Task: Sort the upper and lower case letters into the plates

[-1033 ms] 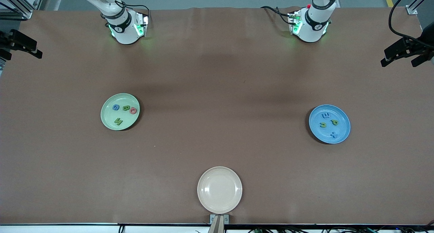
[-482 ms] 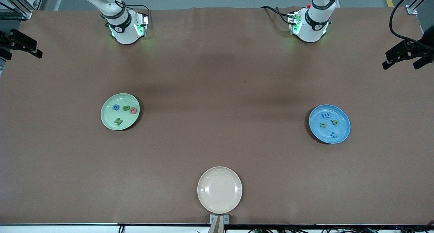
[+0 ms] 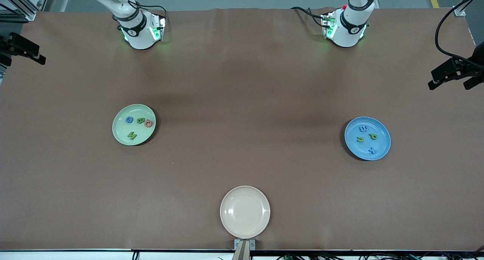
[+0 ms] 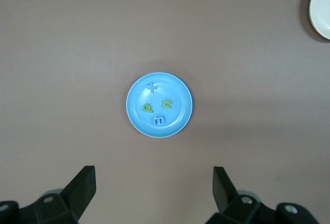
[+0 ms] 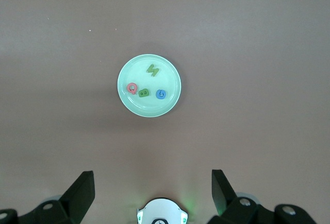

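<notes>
**Both pincers high over their plates, jaws wide and empty**

You have the left pincer [image 4: 153, 183] hanging in the air well above the blue plate [image 3: 367, 138]. In the left wrist view the plate sits in the gap ahead of the two dark fingertips [image 4: 85, 180], clear of both of them. The jaws stand wide apart and hold nothing.

On the blue plate you can see four small letters: a blue m [image 4: 160, 120], a yellow-green q-like piece [image 4: 148, 108], a yellow-green c-like piece [image 4: 167, 102] and a blue t or plus shape [image 4: 151, 87]. They lie close together but apart from one another.

Your right pincer [image 5: 153, 183] hangs likewise high over the pale green plate [image 3: 134, 124], jaws spread wide and empty. The plate lies between and ahead of the fingertips [image 5: 82, 183], touching neither. It carries four letters: a green N [image 5: 152, 70], a pink Q [image 5: 132, 88], a green B [image 5: 144, 93] and a blue G [image 5: 161, 94].

Taking the pale green plate as your landmark, the blue plate lies well apart from it toward the left arm's end of the bench [image 3: 242, 82], a little nearer the front camera. The cream-beige plate [image 3: 245, 212] sits nearer the front camera still, at the bench's edge, and holds no letters.
</notes>
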Controlling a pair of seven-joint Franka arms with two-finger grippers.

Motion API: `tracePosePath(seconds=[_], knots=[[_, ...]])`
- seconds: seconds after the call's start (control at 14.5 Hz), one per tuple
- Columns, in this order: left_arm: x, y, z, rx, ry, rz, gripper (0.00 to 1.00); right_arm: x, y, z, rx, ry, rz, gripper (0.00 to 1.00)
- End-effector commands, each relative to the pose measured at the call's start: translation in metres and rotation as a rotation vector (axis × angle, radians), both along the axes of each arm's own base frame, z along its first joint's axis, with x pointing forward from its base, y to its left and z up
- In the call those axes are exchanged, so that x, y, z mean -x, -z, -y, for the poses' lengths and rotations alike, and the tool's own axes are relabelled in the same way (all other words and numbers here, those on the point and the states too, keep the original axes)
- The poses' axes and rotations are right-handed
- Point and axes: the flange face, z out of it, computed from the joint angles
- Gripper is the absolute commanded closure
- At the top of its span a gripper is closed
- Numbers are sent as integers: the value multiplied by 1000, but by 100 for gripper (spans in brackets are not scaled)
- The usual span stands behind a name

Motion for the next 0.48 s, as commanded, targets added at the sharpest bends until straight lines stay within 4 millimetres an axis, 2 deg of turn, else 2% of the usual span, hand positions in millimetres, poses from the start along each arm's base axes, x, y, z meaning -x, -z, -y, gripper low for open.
tracePosePath(seconds=[0.0,0.41], knots=[[0,-8,-1,-15,-9,4,0,5,-4,0,0,14,3,0],[0,-8,-2,-12,-10,6,0,5,-4,5,-10,27,4,0]])
